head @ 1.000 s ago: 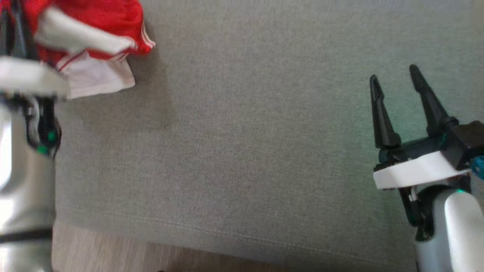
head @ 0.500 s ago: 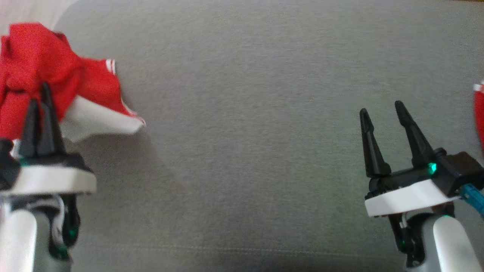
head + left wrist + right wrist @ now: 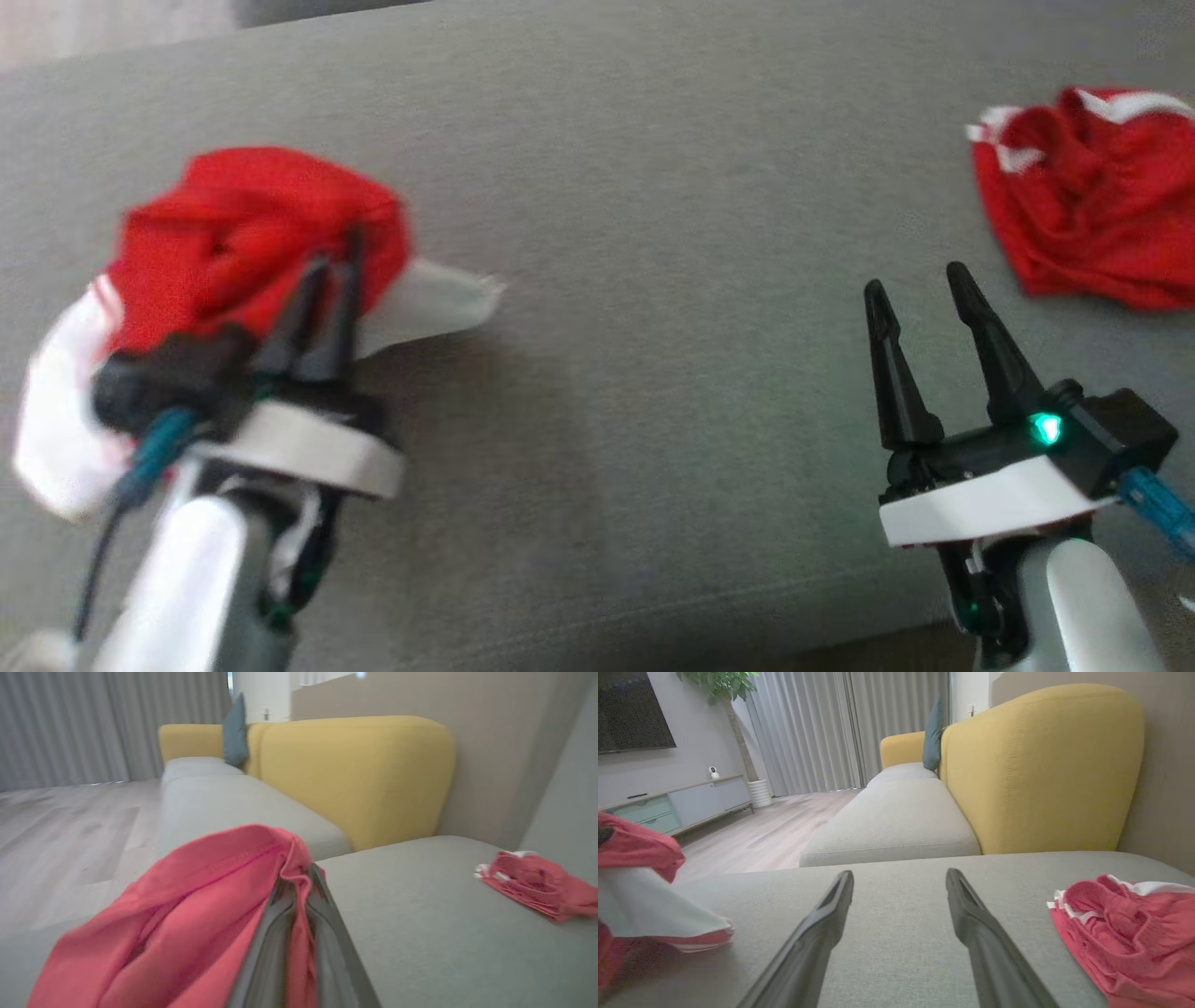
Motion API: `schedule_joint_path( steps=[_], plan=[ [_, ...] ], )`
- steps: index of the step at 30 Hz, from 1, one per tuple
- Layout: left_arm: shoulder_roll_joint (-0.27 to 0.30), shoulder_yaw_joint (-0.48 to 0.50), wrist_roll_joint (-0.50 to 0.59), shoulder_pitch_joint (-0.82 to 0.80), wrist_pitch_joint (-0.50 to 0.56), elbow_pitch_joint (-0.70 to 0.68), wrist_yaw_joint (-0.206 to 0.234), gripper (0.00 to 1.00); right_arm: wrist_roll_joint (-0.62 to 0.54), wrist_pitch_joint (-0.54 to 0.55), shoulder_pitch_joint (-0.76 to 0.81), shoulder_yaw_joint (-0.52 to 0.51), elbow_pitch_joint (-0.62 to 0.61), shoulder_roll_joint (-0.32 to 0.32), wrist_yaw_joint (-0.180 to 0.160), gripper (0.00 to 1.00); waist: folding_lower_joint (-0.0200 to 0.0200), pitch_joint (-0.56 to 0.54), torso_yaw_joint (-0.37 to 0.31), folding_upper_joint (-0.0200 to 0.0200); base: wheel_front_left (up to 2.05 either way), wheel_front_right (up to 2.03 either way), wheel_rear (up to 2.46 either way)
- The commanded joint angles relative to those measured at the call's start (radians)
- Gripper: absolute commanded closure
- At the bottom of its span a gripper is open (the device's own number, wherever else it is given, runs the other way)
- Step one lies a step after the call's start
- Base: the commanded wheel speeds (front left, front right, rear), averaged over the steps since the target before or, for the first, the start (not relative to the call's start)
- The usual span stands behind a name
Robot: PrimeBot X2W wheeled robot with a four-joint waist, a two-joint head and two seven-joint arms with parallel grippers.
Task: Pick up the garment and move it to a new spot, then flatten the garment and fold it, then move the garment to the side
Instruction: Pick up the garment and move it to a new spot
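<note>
At the left of the head view, the left gripper (image 3: 338, 252) is seen pinched tight on a bunched red-and-white garment (image 3: 243, 215). A fold of red cloth is caught between its fingers in the left wrist view, and a white panel trails toward the head view's middle. The first step, the carrying of the garment to a new spot, is judged to be in hand. Whether the cloth is lifted clear of the grey seat cushion (image 3: 653, 308) or dragged over it cannot be told. At the lower right, the right gripper (image 3: 915, 280) is held with its fingers spread wide and nothing between them. A set-down on the bare centre of the cushion is what is called for next, then a release and a spreading out, for which the free claw would likely be needed. Wide open room is offered between the two grippers. A second red garment (image 3: 1092, 215) lies crumpled at the upper right and should be kept clear of. Along the bottom of the frame runs the cushion's front edge, past which cloth could slide to the wooden floor (image 3: 60, 826).
</note>
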Motion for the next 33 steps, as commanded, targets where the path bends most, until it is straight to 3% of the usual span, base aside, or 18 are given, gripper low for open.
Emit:
schedule_joint_path(
  steps=[1,5,10,19,20,21,29,33],
  plan=[
    [-0.001,0.001,0.016,-0.078,0.003,-0.017,-0.022,1.00,0.011,-0.011,-0.013,0.028,-0.027,-0.002,-0.001,0.00,0.0001,0.019,-0.065,0.0000,0.00,0.00,0.00],
    [-0.047,-0.099,0.040,-0.168,0.000,0.059,-0.076,1.00,0.030,-0.027,-0.009,0.039,-0.015,-0.002,-0.001,0.00,0.0001,0.041,-0.123,0.0000,0.00,0.00,0.00],
    [-0.099,-0.177,0.057,-0.245,-0.018,0.130,-0.109,1.00,0.053,-0.051,-0.006,0.044,-0.004,-0.002,-0.001,0.00,0.0001,0.085,-0.169,0.0000,0.00,0.00,0.00],
    [-0.111,-0.274,0.071,-0.266,-0.015,0.324,-0.142,1.00,0.074,-0.087,-0.025,0.044,0.036,-0.002,-0.001,0.00,0.0001,0.134,-0.155,0.0000,0.00,0.00,0.00],
    [-0.111,-0.280,0.075,-0.264,-0.023,0.340,-0.141,0.55,0.074,-0.088,-0.027,0.043,0.042,-0.002,-0.001,0.00,0.0001,0.132,-0.148,0.0000,0.00,0.00,0.00],
    [-0.113,-0.286,0.076,-0.261,-0.033,0.351,-0.142,0.00,0.074,-0.089,-0.030,0.042,0.048,-0.002,-0.001,0.00,0.0001,0.127,-0.140,0.0000,0.00,0.00,0.00],
    [-0.109,-0.310,0.097,-0.210,-0.131,0.322,-0.118,0.00,0.048,-0.074,-0.033,0.022,0.072,-0.002,-0.001,0.00,0.0001,0.072,-0.060,0.0000,0.00,0.00,0.00],
    [-0.095,-0.270,0.086,-0.174,-0.168,0.276,-0.075,0.00,0.029,-0.056,-0.028,0.006,0.071,-0.002,-0.001,0.00,0.0001,0.039,-0.007,0.0000,0.00,0.00,0.00]
  ],
)
